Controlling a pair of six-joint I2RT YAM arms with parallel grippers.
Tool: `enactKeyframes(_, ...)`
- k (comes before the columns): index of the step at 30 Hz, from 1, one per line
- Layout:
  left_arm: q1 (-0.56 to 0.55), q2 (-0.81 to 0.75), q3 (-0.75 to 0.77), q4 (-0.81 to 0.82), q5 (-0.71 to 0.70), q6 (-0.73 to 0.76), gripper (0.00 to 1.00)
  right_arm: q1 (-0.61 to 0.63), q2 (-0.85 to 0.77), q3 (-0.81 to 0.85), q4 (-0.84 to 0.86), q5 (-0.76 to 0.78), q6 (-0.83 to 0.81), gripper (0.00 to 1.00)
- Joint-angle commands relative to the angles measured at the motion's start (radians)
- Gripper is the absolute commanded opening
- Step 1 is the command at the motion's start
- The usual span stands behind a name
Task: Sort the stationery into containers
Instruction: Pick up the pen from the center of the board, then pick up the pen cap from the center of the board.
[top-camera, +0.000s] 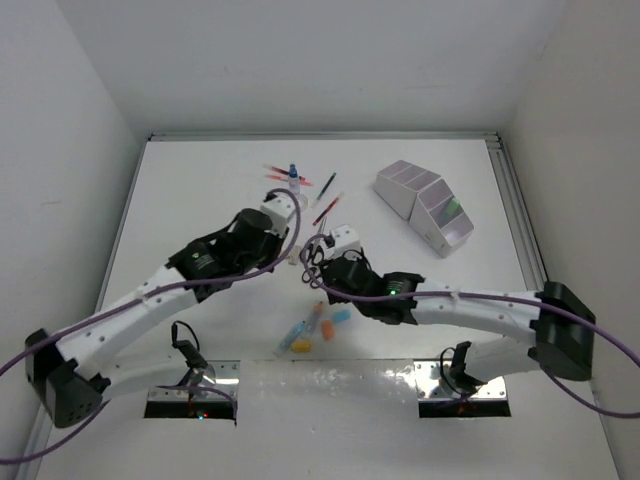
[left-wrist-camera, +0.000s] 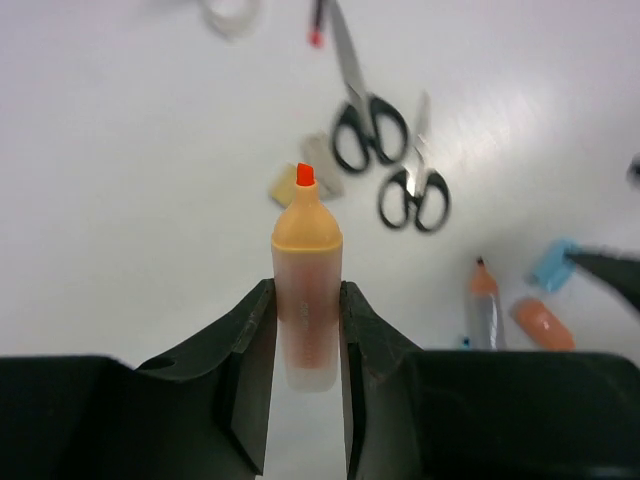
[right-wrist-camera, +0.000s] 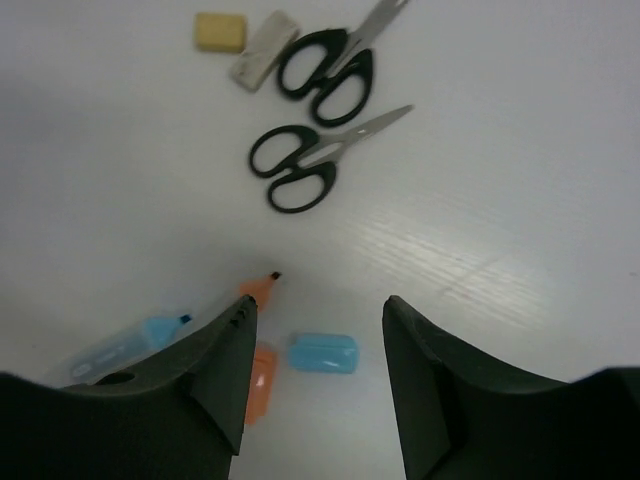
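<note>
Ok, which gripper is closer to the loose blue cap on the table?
Right. The right gripper hangs open over the blue cap, which shows between its fingers. The left gripper, shut on an orange highlighter, is farther off, up the table and to the left.

Light falls bright and even from overhead, washing my white table (top-camera: 200, 180) almost flat; the shadows on it are faint and soft-edged. The walls (top-camera: 300, 60) around it look greyer than the tabletop. At the near edge a glossy strip (top-camera: 330, 382) throws back patchy glare. Through my left wrist camera, the orange highlighter (left-wrist-camera: 306, 240) pinched in my left gripper (left-wrist-camera: 307, 292) is crisp, while the scissors (left-wrist-camera: 372, 128) beyond it go soft and the tape ring (left-wrist-camera: 232, 12) at the far edge blurs out. Ahead and right of my right gripper (right-wrist-camera: 318, 308) a pale sheen streaks the surface; its fingers (right-wrist-camera: 215, 375) read as near-black, detail lost.
</note>
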Motion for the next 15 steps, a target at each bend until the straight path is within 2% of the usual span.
enactKeyframes(1, 0.077, -0.137, -0.018, 0.045, -0.174, 0.022, 0.0, 0.023, 0.102, 0.093, -0.053, -0.129, 0.141, 0.52)
enactKeyframes(4, 0.179, -0.248, -0.033, 0.044, -0.175, 0.022, 0.0, 0.034, 0.167, 0.106, -0.04, -0.195, 0.193, 0.52)
enactKeyframes(7, 0.229, -0.332, -0.05, 0.053, -0.201, 0.056, 0.0, 0.046, 0.217, 0.092, 0.009, -0.267, 0.203, 0.51)
enactKeyframes(11, 0.273, -0.392, -0.081, 0.067, -0.207, 0.055, 0.0, 0.055, 0.266, 0.072, 0.019, -0.29, 0.242, 0.45)
enactKeyframes(13, 0.295, -0.408, -0.084, 0.07, -0.195, 0.051, 0.0, 0.069, 0.289, 0.06, 0.01, -0.294, 0.267, 0.39)
enactKeyframes(15, 0.304, -0.422, -0.092, 0.074, -0.188, 0.05, 0.0, 0.08, 0.306, 0.052, 0.011, -0.301, 0.281, 0.38)
